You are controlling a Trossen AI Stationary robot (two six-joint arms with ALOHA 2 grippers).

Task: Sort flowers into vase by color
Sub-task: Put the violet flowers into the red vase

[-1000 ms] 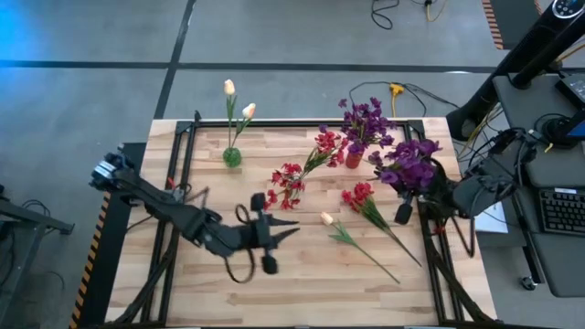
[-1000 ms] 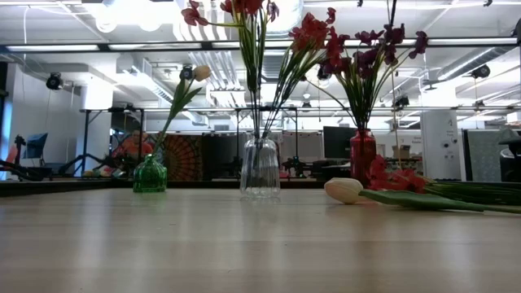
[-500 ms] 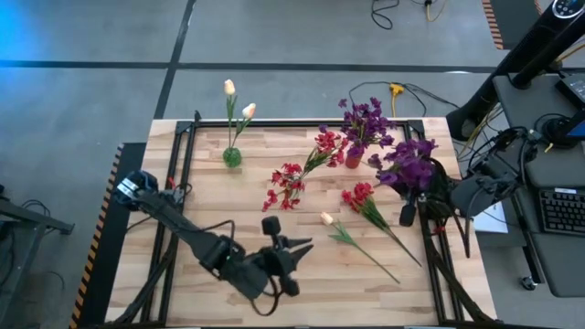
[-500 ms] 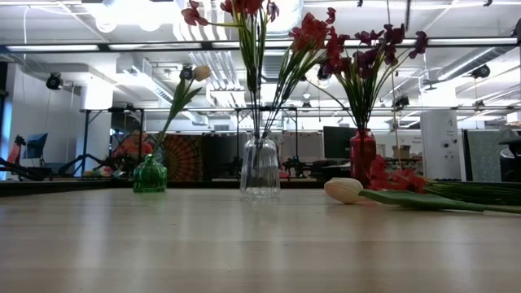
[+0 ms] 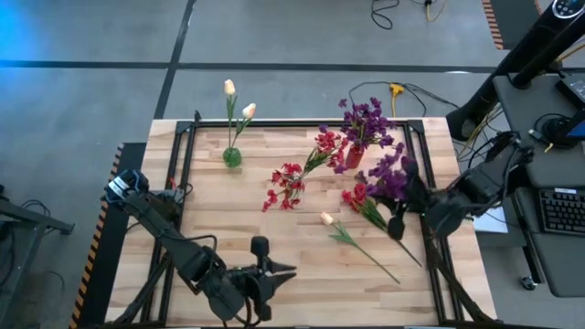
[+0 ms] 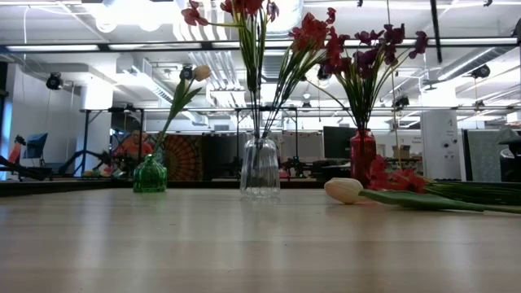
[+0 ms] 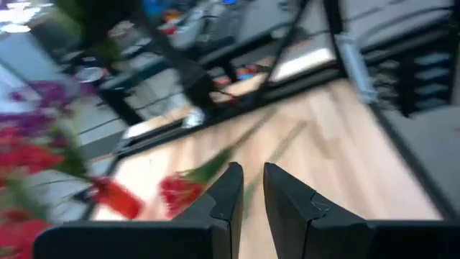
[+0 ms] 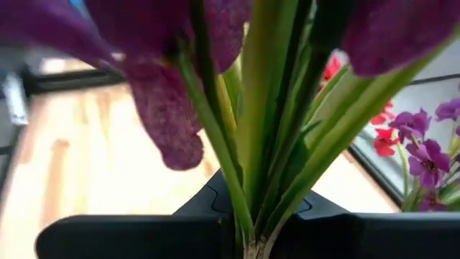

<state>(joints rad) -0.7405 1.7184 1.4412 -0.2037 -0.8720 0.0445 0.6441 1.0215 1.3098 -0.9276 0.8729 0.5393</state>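
Note:
My right gripper [image 5: 399,222] is shut on a purple flower [image 5: 391,178] above the table's right side, lifted clear. My left gripper [image 5: 274,271] hovers shut over the near middle of the table, with nothing between its fingers [image 7: 231,188]. A green vase [image 5: 232,157] holds cream tulips. The clear vase [image 6: 260,168] holds red flowers, and the red vase [image 5: 353,158] holds purple ones. A loose red flower [image 5: 362,196] and a loose cream tulip [image 5: 326,218] lie flat on the wood. My right gripper pinches the purple flower's bundle of green stems and leaves [image 8: 253,188] between its two fingers. The fingers come from the table's right side, slanting a little down. The stems run on past the fingertips, and the blossoms [image 8: 172,122] stand beyond them, clear of the table.
Black frame rails [image 5: 183,155] run along the table's left and right sides. A desk with a keyboard [image 5: 559,208] stands past the right edge. Bare wood [image 5: 201,210] lies between the vases and the near left.
My left gripper has swung toward the table's near edge and sunk a little. My right gripper has tipped and rolled downward, carrying the purple flower lower and slightly toward the table's left, still clear of the wood.

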